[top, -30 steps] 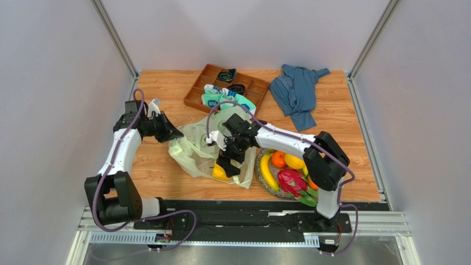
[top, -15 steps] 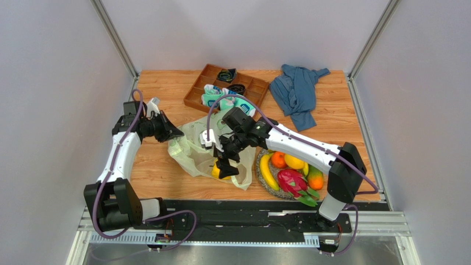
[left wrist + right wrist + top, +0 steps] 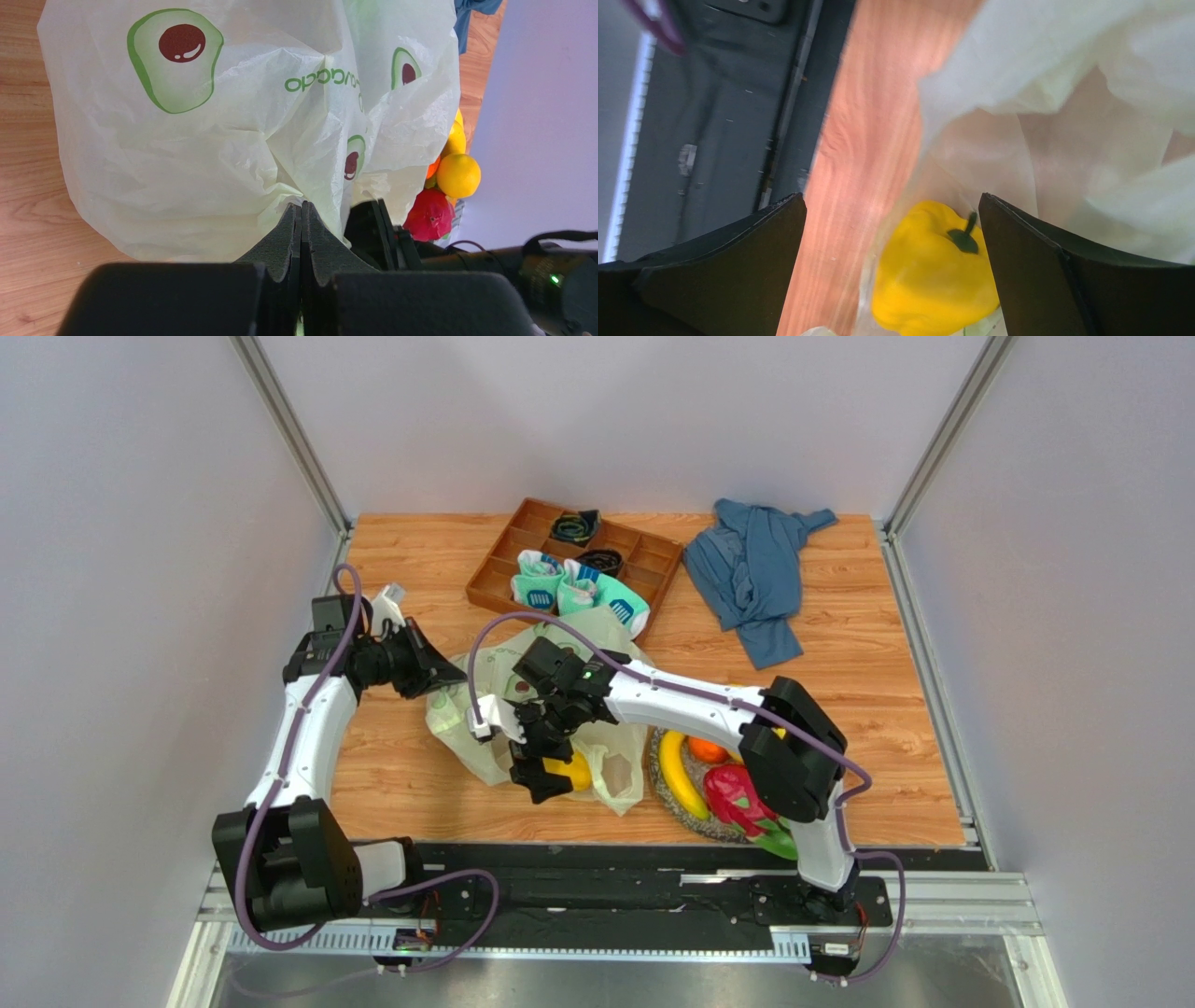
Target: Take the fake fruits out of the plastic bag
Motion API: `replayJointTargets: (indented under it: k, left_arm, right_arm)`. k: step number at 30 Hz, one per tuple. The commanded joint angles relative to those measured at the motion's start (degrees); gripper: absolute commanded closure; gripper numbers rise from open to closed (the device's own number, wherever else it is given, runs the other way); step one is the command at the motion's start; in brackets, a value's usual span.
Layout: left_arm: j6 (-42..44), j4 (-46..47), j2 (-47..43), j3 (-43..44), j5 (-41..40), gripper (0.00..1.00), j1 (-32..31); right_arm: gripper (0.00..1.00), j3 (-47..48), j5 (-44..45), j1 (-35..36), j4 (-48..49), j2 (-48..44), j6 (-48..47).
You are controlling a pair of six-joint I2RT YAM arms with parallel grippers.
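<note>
A: Left gripper (image 3: 302, 213)?
B: Pinched tight on the thin, translucent pale-green plastic bag (image 3: 210, 140).
A: Right gripper (image 3: 892, 206)?
B: Spread wide, empty, just above a yellow plastic pepper-shaped fruit (image 3: 934, 280) inside the bag's mouth.
A: Other plastic fruits (image 3: 678, 773)?
B: Piled in the round woven basket (image 3: 697, 826) beside the bag.

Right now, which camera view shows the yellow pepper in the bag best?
The right wrist view: the yellow pepper, green stem showing, lies between the open right gripper's fingers, in the plastic bag. The top external view shows only a small yellow patch by that gripper. The left wrist view shows only the bag's outside.
</note>
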Motion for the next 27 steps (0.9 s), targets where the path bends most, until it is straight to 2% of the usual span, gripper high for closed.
replayJointTargets:
  k: [1, 5, 13, 16, 17, 20, 23, 27]
  left_arm:
    - [0.41, 0.48, -1.75, 0.56, 1.1, 1.0, -0.18]
    - [0.15, 0.91, -1.84, 0.74, 1.36, 1.0, -0.18]
    - [-0.12, 1.18, -2.63, 0.12, 1.63, 1.0, -0.18]
    - [0.14, 0.92, -3.07, -0.23, 1.45, 1.0, -0.18]
    - [0.14, 0.83, -3.15, -0.32, 1.45, 1.0, -0.18]
    - [0.23, 0.74, -3.33, -0.41, 1.37, 1.0, -0.09]
    - [-0.38, 1.62, -2.89, -0.41, 1.54, 1.0, -0.27]
    - [-0.91, 2.32, -1.22, 1.17, 1.89, 1.0, -0.18]
  right_arm:
    - [0.0, 2.03, 9.02, -1.96, 2.41, 0.92, 4.99]
    - [0.0, -3.06, 14.71, -2.67, 2.94, -1.63, 4.99]
    - [0.0, -6.15, 14.56, -4.78, 3.2, 0.38, 7.01]
    - [0.17, -5.27, 13.51, -4.78, 2.94, 0.83, 7.45]
    - [0.26, -4.74, 11.94, -4.86, 2.5, 0.22, 7.63]
    - [0.37, -4.39, 5.9, -4.86, 0.23, -6.18, 7.37]
    - [0.39, -4.21, -1.14, -4.95, -3.03, -15.14, 4.82]
    - [0.35, -2.47, -3.1, -6.79, -6.02, -22.45, 4.9]
